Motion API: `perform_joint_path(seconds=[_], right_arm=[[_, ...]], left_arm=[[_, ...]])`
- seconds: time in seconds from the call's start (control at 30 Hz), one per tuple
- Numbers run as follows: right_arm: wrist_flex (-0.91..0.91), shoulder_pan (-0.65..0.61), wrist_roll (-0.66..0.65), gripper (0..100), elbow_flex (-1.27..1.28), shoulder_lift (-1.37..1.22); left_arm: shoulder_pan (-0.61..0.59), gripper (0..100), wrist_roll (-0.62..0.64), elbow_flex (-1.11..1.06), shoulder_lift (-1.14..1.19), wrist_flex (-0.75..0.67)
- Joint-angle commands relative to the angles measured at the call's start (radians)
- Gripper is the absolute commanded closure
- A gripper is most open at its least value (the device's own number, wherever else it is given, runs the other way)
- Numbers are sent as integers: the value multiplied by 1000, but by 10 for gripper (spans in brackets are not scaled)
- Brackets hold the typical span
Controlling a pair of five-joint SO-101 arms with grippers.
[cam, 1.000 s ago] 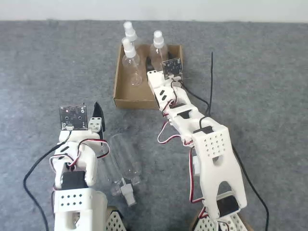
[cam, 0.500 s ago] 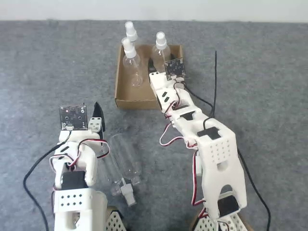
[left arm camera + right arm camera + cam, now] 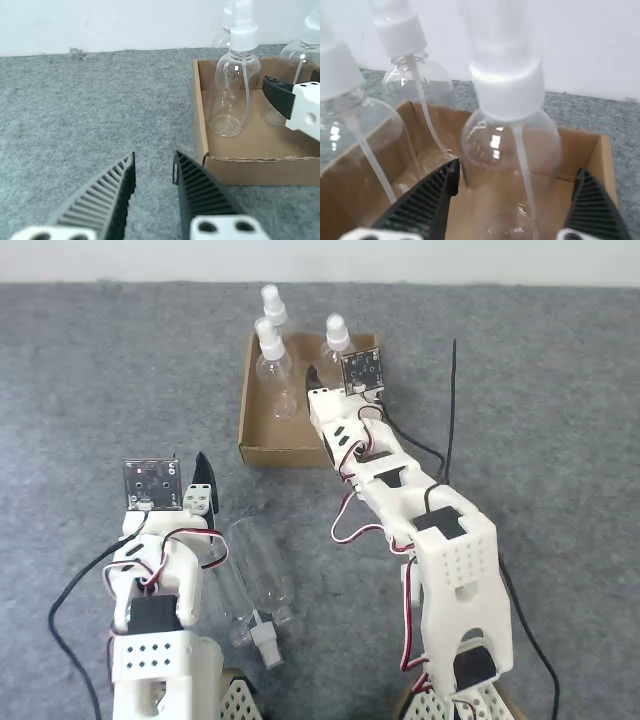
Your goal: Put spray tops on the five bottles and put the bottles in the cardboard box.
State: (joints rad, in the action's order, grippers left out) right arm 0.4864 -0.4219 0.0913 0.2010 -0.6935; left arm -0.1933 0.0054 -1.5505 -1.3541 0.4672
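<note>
Cardboard box (image 3: 258,435) holds capped bottles (image 3: 272,365), perhaps three; loose bottles (image 3: 262,565) lie outside.

We look down from high at the robot's side of the table (image 3: 100,360), facing the far wall (image 3: 320,260). Our left wrist camera sits low, well back from the cardboard box (image 3: 250,170); the right peers closely into it. All three views share that box.

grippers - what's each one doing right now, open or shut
Left gripper: open, holding nothing.
Right gripper: open, around a clear plastic bottle with a white spray top in the brown cardboard box.
</note>
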Motion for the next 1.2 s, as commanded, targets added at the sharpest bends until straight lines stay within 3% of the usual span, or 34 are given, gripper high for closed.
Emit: perform_joint_path(seconds=[0.0, 1.07, 1.17], right_arm=[[-16, -2, 14, 687, -3, 99], [-605, -1, -6, 689, 18, 352], [-636, -1, -6, 742, 14, 358]], left_arm=[[-9, 885, -8, 12, -14, -29], [-9, 885, -8, 12, -14, -31], [-9, 885, -8, 12, -14, -31]])
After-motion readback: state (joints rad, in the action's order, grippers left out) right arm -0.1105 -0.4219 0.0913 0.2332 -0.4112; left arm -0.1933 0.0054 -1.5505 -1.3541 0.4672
